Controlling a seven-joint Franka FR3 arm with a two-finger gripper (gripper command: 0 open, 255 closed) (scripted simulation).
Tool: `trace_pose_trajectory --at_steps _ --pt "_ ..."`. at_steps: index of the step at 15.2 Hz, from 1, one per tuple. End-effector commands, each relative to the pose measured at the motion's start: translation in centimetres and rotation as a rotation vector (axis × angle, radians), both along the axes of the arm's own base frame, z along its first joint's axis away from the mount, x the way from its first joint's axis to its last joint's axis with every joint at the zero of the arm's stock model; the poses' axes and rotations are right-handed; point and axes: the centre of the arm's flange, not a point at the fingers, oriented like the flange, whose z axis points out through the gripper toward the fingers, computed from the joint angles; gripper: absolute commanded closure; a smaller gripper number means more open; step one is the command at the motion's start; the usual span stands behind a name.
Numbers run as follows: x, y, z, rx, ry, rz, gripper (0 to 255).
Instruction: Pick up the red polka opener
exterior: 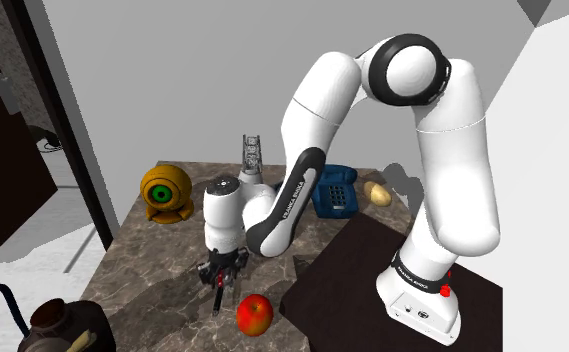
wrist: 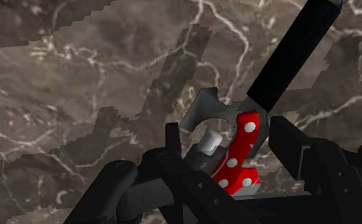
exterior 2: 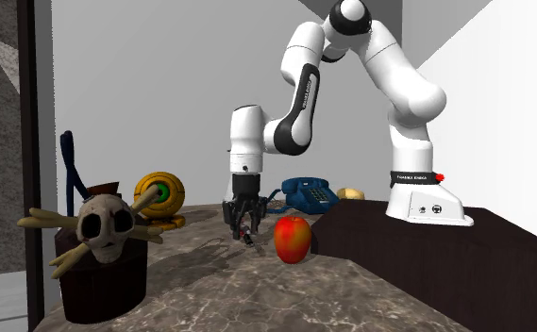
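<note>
Closest to me in the second exterior view, at its left, a dark pot fronted by a skull and crossed bones [exterior 2: 106, 255] stands on the near part of the brown marble table [exterior 2: 257, 297]. Farther back and a bit to the right sits a yellow round ornament with a green eye [exterior 2: 159, 196]. Right of that the white arm comes down to the black gripper [exterior 2: 243, 229], which points straight down close over the marble. Its fingers [wrist: 173, 143] are clamped on the red polka opener [wrist: 240, 153]. In the wrist view they press on the red, white-dotted middle of it, with the grey metal head [wrist: 205, 111] just past the fingertips and the black handle [wrist: 294, 51] slanting away over the stone. In the shoulder view that handle [exterior: 217, 298] sticks out below the gripper [exterior: 222, 278] toward the near edge. Just right of the gripper a red apple [exterior 2: 293, 239] stands on the table, near it but apart. Behind the apple, toward the far wall, lies a blue telephone [exterior 2: 309, 195], and a potato [exterior 2: 351, 193] rests just to its right. At the far right the arm's white base sits on the dark box stand [exterior 2: 427, 269].
</note>
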Motion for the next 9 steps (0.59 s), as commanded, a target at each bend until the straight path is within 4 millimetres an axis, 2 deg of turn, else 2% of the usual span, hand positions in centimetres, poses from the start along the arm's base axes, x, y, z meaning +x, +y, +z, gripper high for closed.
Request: trace_pose_trajectory --at_steps 1,7,9 --pt "0.1 0.1 1.1 0.000 0.000 0.000 255" --pt "0.1 0.1 4.3 0.000 0.000 0.000 255" --pt "0.1 0.1 4.4 0.000 0.000 0.000 255"
